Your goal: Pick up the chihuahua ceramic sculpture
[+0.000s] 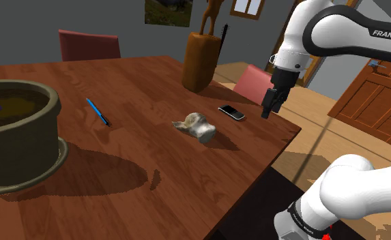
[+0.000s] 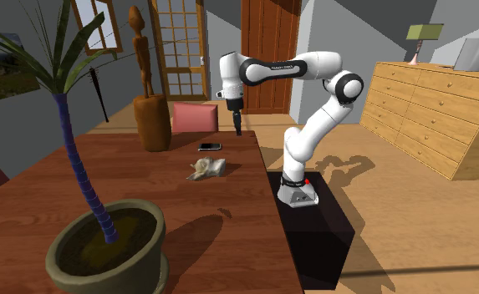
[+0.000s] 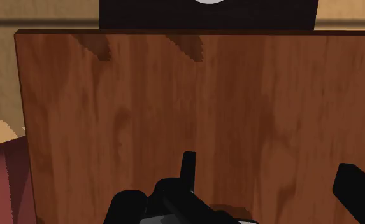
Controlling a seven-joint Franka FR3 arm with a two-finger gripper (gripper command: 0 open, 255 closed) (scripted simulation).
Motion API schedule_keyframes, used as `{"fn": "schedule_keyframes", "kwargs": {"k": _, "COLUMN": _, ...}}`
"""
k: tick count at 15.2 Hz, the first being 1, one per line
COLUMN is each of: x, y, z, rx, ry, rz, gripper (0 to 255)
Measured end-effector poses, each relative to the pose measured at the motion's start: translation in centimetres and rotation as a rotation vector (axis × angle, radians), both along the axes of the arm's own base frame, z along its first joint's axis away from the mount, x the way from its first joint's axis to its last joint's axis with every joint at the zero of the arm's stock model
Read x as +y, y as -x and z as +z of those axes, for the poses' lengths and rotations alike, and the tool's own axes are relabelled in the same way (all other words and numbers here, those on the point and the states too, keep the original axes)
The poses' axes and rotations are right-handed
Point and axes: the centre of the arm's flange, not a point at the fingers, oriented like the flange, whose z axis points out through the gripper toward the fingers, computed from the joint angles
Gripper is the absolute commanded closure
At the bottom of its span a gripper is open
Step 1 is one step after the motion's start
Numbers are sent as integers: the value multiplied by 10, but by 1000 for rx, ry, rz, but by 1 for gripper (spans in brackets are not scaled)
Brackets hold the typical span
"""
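The chihuahua sculpture (image 1: 195, 126) is a small grey-tan figure lying on its side near the middle of the brown wooden table (image 1: 132, 157). It also lies on the table in the second exterior view (image 2: 206, 169). My black gripper (image 1: 269, 106) hangs above the table's corner, to the shoulder view's right of the sculpture and well apart from it (image 2: 238, 125). In the wrist view the gripper (image 3: 270, 184) is open, its fingers (image 3: 187, 167) spread over bare wood with nothing between them.
A black phone (image 1: 231, 112) lies between sculpture and gripper. A tall brown vase (image 1: 200, 61) stands behind, a blue pen (image 1: 97, 111) lies further left, and a large plant pot (image 1: 16, 136) fills the left. A red chair (image 1: 255, 83) sits past the table edge.
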Motion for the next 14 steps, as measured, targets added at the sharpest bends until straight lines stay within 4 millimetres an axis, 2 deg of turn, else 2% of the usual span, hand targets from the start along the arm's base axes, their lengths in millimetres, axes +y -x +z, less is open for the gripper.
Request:
{"fn": "schedule_keyframes", "kwargs": {"k": 1, "x": 0, "y": 0, "z": 0, "rx": 0, "ry": 0, "rz": 0, "gripper": 0}}
{"fn": "schedule_keyframes", "kwargs": {"k": 3, "x": 12, "y": -6, "z": -1, "rx": -10, "ry": 1, "rz": -31, "gripper": 0}}
{"fn": "schedule_keyframes", "kwargs": {"k": 8, "x": 64, "y": -26, "z": -5, "rx": -48, "ry": 4, "rz": -157, "gripper": 0}}
{"fn": "schedule_keyframes", "kwargs": {"k": 14, "x": 130, "y": -66, "z": -8, "rx": -96, "ry": 6, "rz": -318, "gripper": 0}}
